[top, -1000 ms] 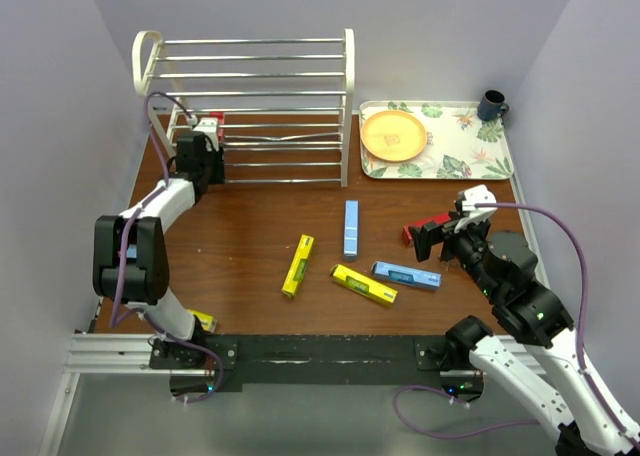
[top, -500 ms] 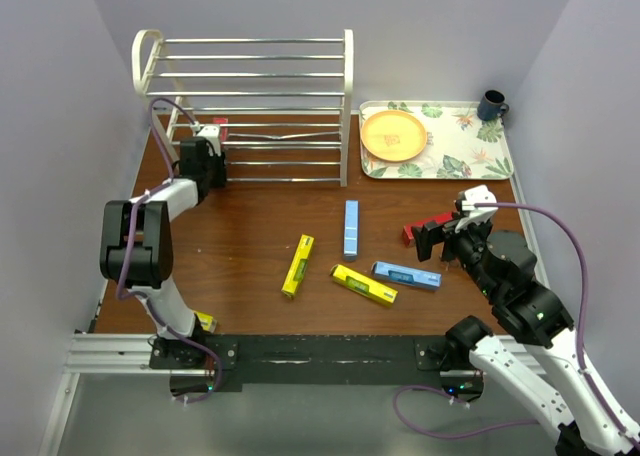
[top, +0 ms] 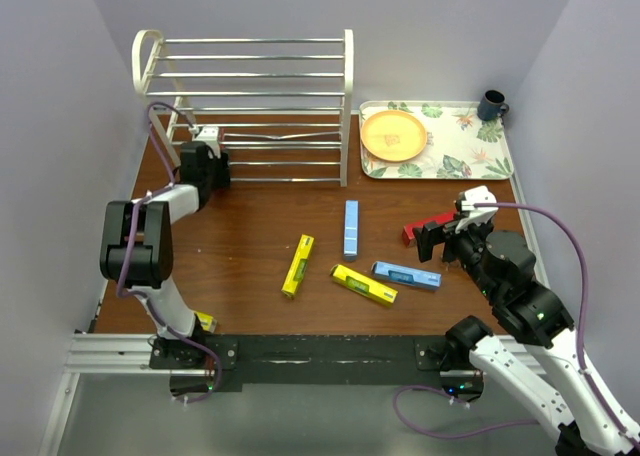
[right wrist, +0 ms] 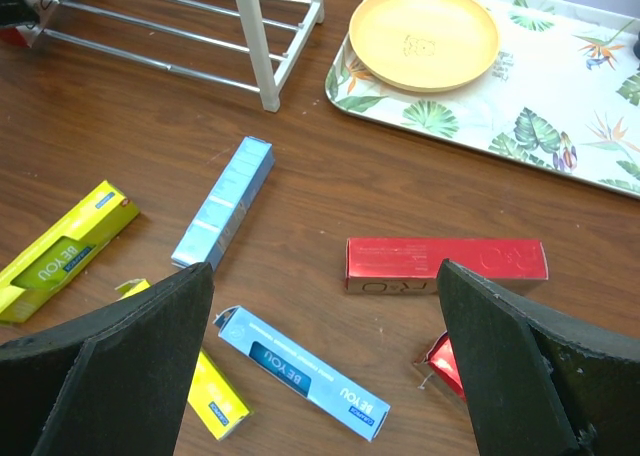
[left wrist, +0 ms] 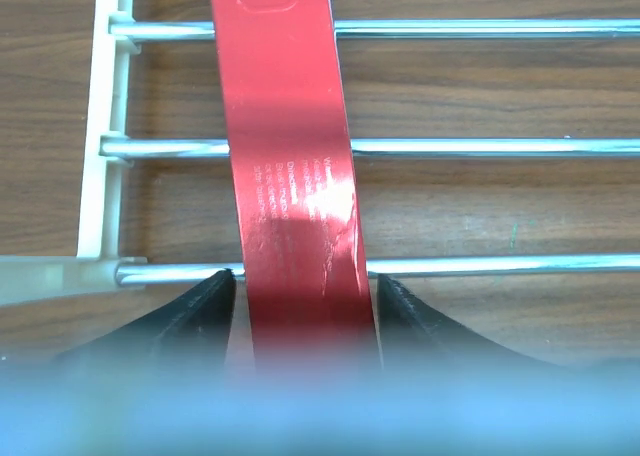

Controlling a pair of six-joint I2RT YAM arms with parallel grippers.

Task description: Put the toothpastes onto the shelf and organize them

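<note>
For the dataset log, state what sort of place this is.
Probably a robotics lab test cell, not a home: plain walls box in a wooden table, two robot arms are bolted at its near edge, and the props look staged: wire shelf, toothpaste cartons, floral tray.

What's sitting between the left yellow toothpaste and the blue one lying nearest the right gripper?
The other yellow toothpaste, angled, its right end near the blue toothpaste; clearest in the top external view.
</note>
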